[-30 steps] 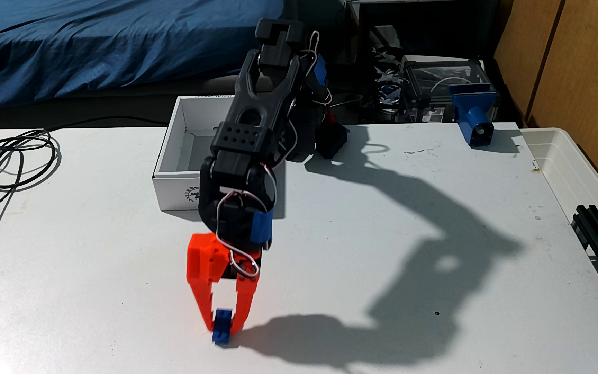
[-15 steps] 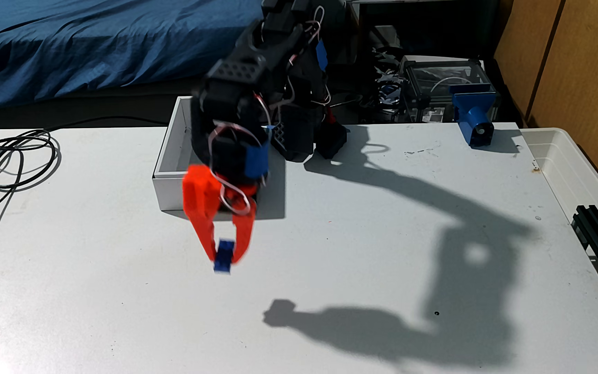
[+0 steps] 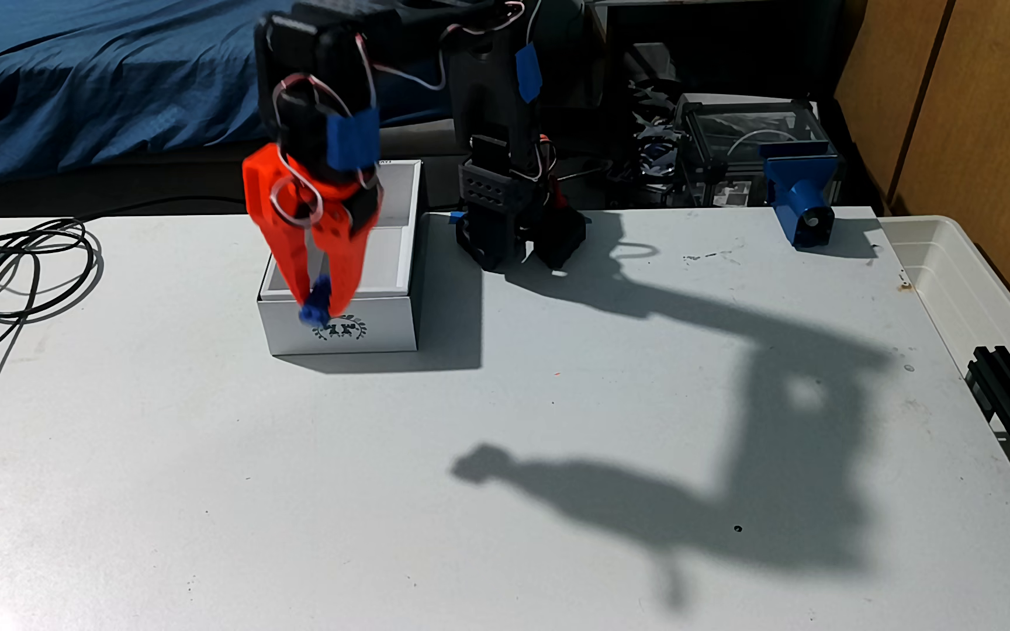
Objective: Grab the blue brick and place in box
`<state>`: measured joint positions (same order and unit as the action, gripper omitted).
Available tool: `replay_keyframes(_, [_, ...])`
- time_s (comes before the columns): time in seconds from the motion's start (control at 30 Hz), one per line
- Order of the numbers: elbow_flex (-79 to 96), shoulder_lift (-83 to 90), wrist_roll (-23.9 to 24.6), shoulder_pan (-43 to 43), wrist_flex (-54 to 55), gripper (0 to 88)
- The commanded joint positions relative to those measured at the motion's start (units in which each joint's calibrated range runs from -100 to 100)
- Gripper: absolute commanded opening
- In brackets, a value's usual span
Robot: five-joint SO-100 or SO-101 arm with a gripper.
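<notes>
The blue brick [image 3: 316,303] looks smeared and fuzzy, so its round bumps are hard to see. The orange tool [image 3: 321,310] pinches it tight between its two pointy tips, with only the brick filling the gap between them. The tool is blurry too, and it covers the near left part of the box [image 3: 390,327] and a bit of the black leafy ring printed on the front wall. The brick hangs in front of the near wall's top edge, up off the worktop [image 3: 247,485]. I cannot tell if it is past the rim.

The box behind the tool is white cardboard with thin, straight walls. The part inside that shows is bare.

The arm above the tool is black plastic with thin looping wires and a strip of blue tape [image 3: 353,141]. Its top is cut off by the picture edge.
</notes>
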<state>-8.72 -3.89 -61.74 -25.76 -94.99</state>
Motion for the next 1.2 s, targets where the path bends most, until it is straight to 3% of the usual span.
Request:
replay_keyframes(0.0, [-0.2, 4.4, -0.4, -3.4, -2.9, 0.8])
replay_keyframes(0.8, [25.4, 19.4, -23.5, -20.5, -4.1, 0.9])
replay_keyframes(0.97, [31.8, 22.2, -26.7, -23.2, -3.6, 1.0])
replay_keyframes(1.17, [41.2, 24.5, -27.5, -23.9, 4.9, 1.1])
